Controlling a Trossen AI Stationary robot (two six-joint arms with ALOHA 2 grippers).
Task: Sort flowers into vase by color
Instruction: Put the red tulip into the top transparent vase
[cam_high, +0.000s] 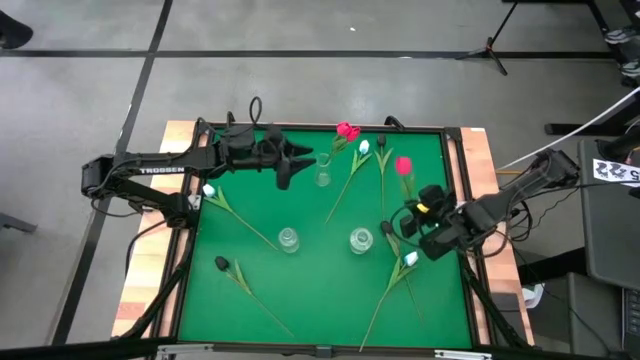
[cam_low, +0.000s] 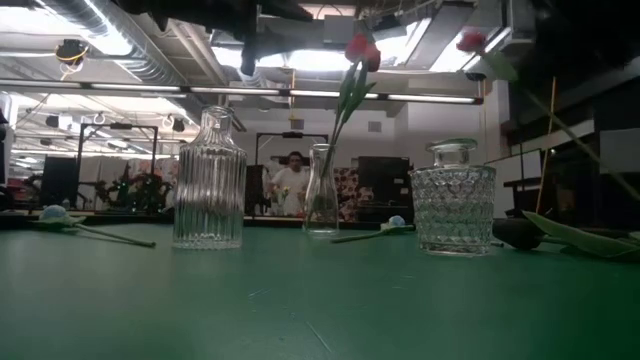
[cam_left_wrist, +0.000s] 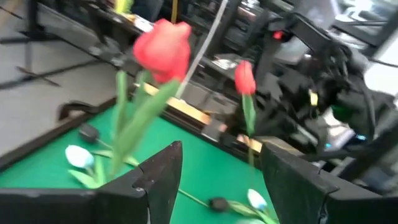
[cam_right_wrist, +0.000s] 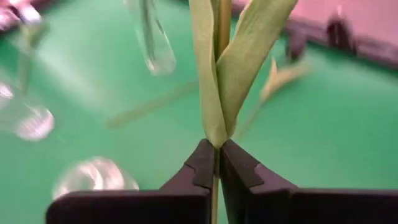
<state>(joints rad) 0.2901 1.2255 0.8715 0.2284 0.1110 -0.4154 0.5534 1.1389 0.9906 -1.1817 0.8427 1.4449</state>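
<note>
The worktop (cam_high: 320, 290) has a green felt top with a dark raised rim, and pale wood shows along its left and right edges. It sits on a grey floor (cam_high: 80, 90) crossed by dark tape lines, and a tripod's legs (cam_high: 497, 45) poke in past the far right corner. Off the right edge stands a dark cabinet (cam_high: 610, 230), with a white cable (cam_high: 570, 137) running across to it. From table height, the room behind looks like a workshop: long ceiling light strips (cam_low: 300, 90), exposed ducts (cam_low: 110, 35), and cluttered benches. Beyond the far edge, a person in a white top (cam_low: 293, 180) faces this way.
</note>
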